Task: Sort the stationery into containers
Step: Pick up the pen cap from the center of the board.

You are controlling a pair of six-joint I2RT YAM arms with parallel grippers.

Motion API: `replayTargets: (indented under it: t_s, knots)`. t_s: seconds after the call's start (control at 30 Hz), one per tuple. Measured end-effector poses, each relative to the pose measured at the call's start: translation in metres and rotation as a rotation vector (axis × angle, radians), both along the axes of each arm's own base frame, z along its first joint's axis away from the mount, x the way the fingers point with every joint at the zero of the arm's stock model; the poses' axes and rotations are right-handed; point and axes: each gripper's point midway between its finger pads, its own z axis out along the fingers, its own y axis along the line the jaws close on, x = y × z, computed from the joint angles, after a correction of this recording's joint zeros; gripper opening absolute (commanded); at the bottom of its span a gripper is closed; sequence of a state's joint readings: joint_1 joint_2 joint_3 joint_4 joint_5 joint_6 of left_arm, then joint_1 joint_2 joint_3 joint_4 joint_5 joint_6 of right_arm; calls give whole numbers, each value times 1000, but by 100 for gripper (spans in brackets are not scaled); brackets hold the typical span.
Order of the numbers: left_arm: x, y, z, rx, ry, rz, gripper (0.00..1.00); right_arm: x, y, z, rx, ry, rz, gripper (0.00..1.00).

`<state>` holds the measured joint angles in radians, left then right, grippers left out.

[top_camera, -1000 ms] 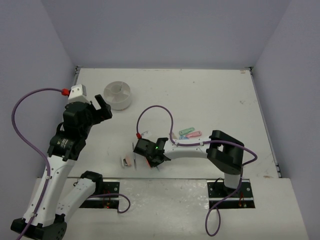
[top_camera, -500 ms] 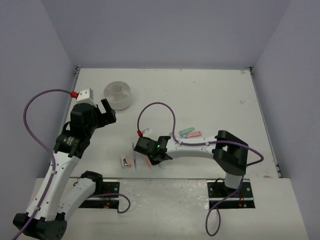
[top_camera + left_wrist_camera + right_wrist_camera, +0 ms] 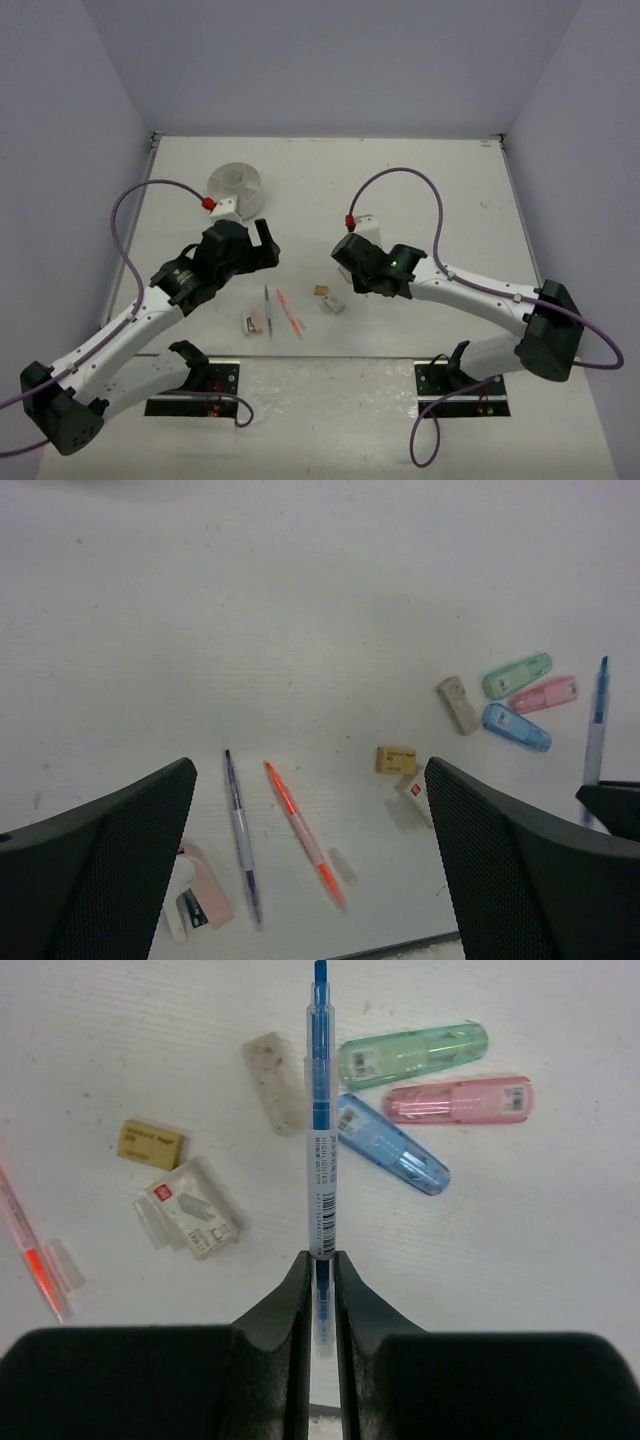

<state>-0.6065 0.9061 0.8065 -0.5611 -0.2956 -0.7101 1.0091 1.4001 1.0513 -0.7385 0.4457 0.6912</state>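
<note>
My right gripper (image 3: 320,1260) is shut on a blue pen (image 3: 321,1110) and holds it above the table; the pen also shows in the left wrist view (image 3: 597,720). Under it lie a green capsule (image 3: 412,1054), a pink capsule (image 3: 458,1099) and a blue capsule (image 3: 395,1158). A grey eraser (image 3: 274,1096), a tan eraser (image 3: 152,1143) and a wrapped white eraser (image 3: 195,1208) lie to their left. My left gripper (image 3: 308,770) is open and empty above a grey pen (image 3: 240,835) and an orange pen (image 3: 303,832). The white divided dish (image 3: 236,189) stands at the far left.
A small pink and white item (image 3: 254,322) lies left of the grey pen (image 3: 267,311), near the table's front edge. In the top view the right gripper (image 3: 372,270) hides the capsules. Purple cables loop above both arms.
My left arm has swung right and down towards the table's middle. My right arm has risen and moved right and back, uncovering the pens and erasers and covering the capsules.
</note>
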Motion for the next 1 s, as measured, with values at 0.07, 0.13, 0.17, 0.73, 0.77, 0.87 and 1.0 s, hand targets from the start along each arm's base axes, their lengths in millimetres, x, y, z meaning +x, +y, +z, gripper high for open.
replayTargets:
  t_s: [0.07,0.13,0.17,0.73,0.77,0.87,1.0]
  knots:
    - [-11,-21,-12,10,25,-25,94,2,-21,0,-16,-6,-38,0]
    - [-22,-37,-23,15,41,-25,92,3,-35,2,-20,-14,-60,0]
    - [-28,-43,-27,17,44,-20,92,4,-41,4,-19,-21,-72,0]
    - [-105,-139,-90,274,183,162,58,5,-82,11,-21,-73,-136,0]
    - [-105,-136,-95,290,189,175,56,4,-82,11,-18,-76,-137,0]
    - [-108,-129,-105,318,206,216,52,3,-84,15,-5,-87,-139,0]
    - [-108,-123,-111,311,214,258,46,4,-85,20,13,-101,-144,0]
